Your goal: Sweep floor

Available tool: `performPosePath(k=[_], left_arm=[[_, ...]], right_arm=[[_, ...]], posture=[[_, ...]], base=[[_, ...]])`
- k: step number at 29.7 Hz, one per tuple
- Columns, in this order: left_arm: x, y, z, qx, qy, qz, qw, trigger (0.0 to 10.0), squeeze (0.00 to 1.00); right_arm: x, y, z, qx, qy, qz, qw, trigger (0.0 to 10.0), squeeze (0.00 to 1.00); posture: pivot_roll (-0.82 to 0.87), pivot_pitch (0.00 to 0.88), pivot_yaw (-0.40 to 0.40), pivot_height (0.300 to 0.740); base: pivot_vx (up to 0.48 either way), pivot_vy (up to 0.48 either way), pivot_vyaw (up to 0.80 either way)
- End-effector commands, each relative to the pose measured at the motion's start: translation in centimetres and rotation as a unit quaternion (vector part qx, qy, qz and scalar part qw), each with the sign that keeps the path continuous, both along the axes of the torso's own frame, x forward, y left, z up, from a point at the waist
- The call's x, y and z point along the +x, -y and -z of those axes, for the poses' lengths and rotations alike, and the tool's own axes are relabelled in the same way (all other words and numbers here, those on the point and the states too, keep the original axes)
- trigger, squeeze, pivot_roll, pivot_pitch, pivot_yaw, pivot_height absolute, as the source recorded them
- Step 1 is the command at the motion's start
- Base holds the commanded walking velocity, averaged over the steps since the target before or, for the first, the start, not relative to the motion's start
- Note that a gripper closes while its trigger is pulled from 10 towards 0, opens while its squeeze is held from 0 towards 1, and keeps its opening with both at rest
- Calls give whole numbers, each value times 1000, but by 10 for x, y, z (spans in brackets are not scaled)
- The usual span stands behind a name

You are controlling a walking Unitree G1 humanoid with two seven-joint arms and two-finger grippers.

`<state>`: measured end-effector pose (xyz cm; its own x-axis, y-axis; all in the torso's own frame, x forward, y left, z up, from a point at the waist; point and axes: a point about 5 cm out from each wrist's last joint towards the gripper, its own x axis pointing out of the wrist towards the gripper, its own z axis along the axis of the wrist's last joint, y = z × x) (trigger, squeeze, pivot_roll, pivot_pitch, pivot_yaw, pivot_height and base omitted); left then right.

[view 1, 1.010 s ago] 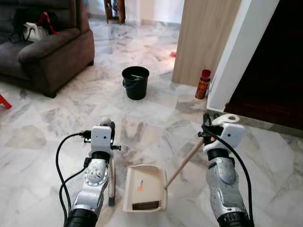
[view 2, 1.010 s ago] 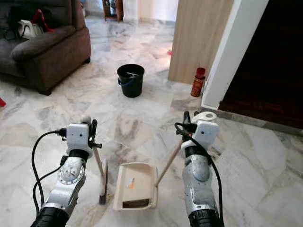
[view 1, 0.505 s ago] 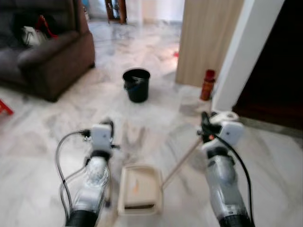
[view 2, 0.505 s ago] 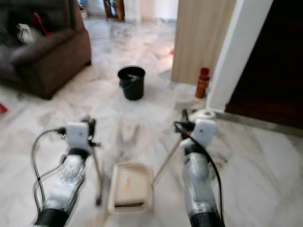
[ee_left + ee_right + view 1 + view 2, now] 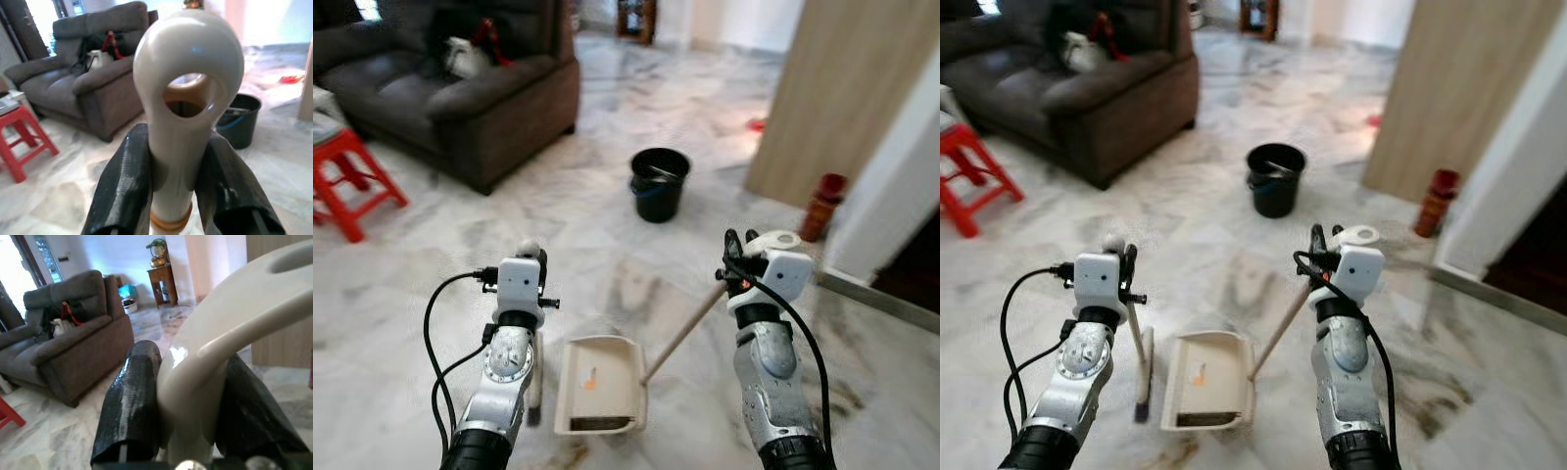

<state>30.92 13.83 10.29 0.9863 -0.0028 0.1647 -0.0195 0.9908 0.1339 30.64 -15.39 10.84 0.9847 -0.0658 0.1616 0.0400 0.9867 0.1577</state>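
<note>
A home living room was shown: a dark grey sofa (image 5: 480, 93) was set on a polished marble floor (image 5: 607, 225), a red stool (image 5: 352, 176) was placed beside it, and a wooden side table (image 5: 161, 281) was seen beyond.

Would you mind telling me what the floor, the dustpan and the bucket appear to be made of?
Floor: polished marble or marble-look tile, judging by the grey veining, faint tile joints and sheen. Dustpan: likely cream plastic, a smooth moulded tray; its handle end in the right gripper looks glossy. Bucket: probably black plastic, with a smooth even wall and a bluish bail handle.
</note>
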Motion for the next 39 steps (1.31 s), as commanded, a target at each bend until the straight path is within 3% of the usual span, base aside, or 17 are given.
performPosePath(k=[1, 13, 22, 39], left_arm=[[3, -4, -12, 0, 27, -2, 1000, 10000, 0], [3, -4, -12, -1, 26, -1, 1000, 10000, 0], [3, -4, -12, 0, 25, 0, 1000, 10000, 0], [5, -2, -15, -1, 30, 7, 1000, 10000, 0]], right_arm=[[4, -4, -17, -8, 35, -6, 999, 10000, 0], [6, -2, -18, 10, 34, -1, 999, 10000, 0], [6, -3, -18, 13, 33, -3, 999, 10000, 0], [8, -5, -21, 12, 42, -6, 999, 10000, 0]], posture=[[-31, 0, -8, 740], [-27, 0, -7, 740], [-27, 0, -6, 740], [-24, 0, -4, 740]], base=[[371, 0, 0], [371, 0, 0], [370, 0, -714], [371, 0, 0]])
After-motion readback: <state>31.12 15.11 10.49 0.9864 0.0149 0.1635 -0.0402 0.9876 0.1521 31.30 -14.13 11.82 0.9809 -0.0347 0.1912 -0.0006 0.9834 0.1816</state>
